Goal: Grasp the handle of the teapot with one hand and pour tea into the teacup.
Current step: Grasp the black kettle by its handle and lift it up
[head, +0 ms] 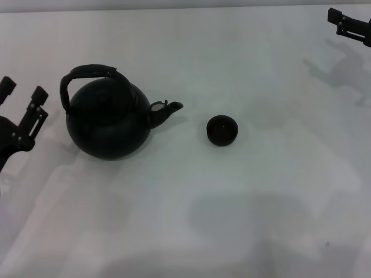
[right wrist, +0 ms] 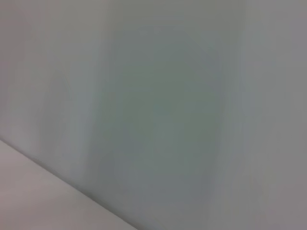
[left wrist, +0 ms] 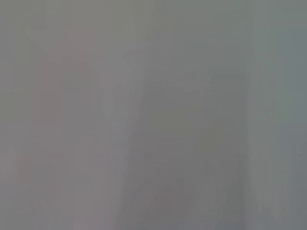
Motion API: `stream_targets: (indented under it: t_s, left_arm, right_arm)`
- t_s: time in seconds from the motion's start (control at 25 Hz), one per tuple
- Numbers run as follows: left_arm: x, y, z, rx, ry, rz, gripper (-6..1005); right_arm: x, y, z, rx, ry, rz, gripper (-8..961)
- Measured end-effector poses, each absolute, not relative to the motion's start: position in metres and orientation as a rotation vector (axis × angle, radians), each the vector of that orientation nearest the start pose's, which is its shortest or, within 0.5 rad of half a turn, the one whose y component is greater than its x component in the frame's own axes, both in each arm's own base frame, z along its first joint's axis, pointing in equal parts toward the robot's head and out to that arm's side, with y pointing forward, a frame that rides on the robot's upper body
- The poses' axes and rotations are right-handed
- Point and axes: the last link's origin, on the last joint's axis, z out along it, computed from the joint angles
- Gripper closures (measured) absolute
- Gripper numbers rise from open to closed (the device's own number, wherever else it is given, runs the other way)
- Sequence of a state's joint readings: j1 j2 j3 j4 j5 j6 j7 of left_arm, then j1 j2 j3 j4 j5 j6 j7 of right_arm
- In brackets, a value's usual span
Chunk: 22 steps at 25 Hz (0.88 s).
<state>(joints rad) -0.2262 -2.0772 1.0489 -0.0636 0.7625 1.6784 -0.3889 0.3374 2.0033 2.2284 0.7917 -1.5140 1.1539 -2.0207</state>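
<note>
Bare white table (head: 191, 231) fills the near part of the head view, with only soft grey shadows lying across it. At the left edge, the left gripper (head: 22, 91) hangs well above the table beside the teapot (head: 109, 120), its two dark fingers set apart with a clear gap between them, holding nothing and touching nothing; it stands near the pot's left side but apart from it. That teapot sits upright on the left-centre of the table, round and matte black, its arched handle (head: 87, 74) rising over the top and leaning toward the left, its short spout (head: 168, 109) pointing right. Just beyond the spout, with a strip of white table between them, the teacup (head: 222, 130) stands upright near the middle, small, black and handleless. Far off in the upper right corner, the right gripper (head: 351, 26) shows only as a dark bracket partly cut off by the frame, well apart from both pieces; I cannot tell whether its fingers are spread or closed. A broad stretch of table lies open to the right of the teacup and along the whole front. Both wrist views give nothing but blurred, featureless grey-white, with a paler diagonal band in one corner of the right one.
</note>
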Motion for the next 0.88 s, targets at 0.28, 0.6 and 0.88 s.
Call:
stream_targets:
  t_s: [0.28, 0.6, 0.88]
  left_arm:
    - [-0.343, 0.215, -0.024, -1.827, -0.579, -0.967, 419]
    - [-0.343, 0.223, -0.031, -1.886, -0.640, -0.958, 423]
    - [-0.343, 0.232, -0.033, -1.895, -0.691, -0.960, 427]
  right_arm:
    - [0.304, 0.356, 0.070, -2.222, 0.353, 0.546, 101]
    - [0.304, 0.356, 0.069, -2.225, 0.345, 0.543, 102]
    - [0.304, 0.356, 0.069, -2.227, 0.344, 0.539, 102]
